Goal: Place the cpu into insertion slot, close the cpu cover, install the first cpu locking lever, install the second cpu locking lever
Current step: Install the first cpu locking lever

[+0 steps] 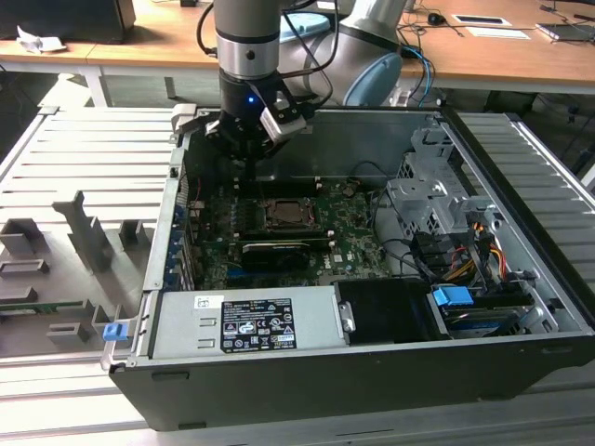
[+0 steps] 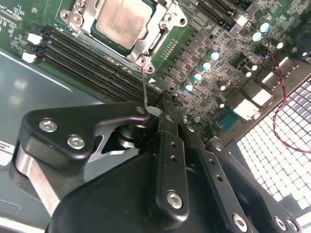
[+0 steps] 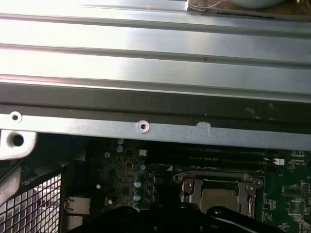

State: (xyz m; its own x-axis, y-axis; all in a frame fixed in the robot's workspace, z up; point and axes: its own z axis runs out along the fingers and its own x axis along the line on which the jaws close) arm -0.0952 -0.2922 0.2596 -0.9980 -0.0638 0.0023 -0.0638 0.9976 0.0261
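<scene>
The cpu (image 2: pixel 124 19) lies flat in the insertion slot (image 1: pixel 291 229) on the green motherboard, silver top up. The cpu cover (image 2: pixel 149 44) is down around it as a metal frame, also seen in the first wrist view (image 3: pixel 190 183). A thin locking lever (image 2: pixel 144 85) rises from the socket's corner to my fingertips. My gripper (image 2: pixel 163 104) hangs over the board beside the socket, toward the exterior view's left (image 1: pixel 251 178). Its fingers look shut together. I cannot tell whether the lever's end is pinched between them or only touches them.
Long black memory slots (image 2: pixel 92 63) run beside the socket. A black card (image 1: pixel 274 251) sits in front of it, and the power supply (image 1: pixel 251 321) is nearer still. The drive cage (image 1: pixel 428 200) stands at the exterior view's right. The case wall (image 3: pixel 146 126) is close behind the gripper.
</scene>
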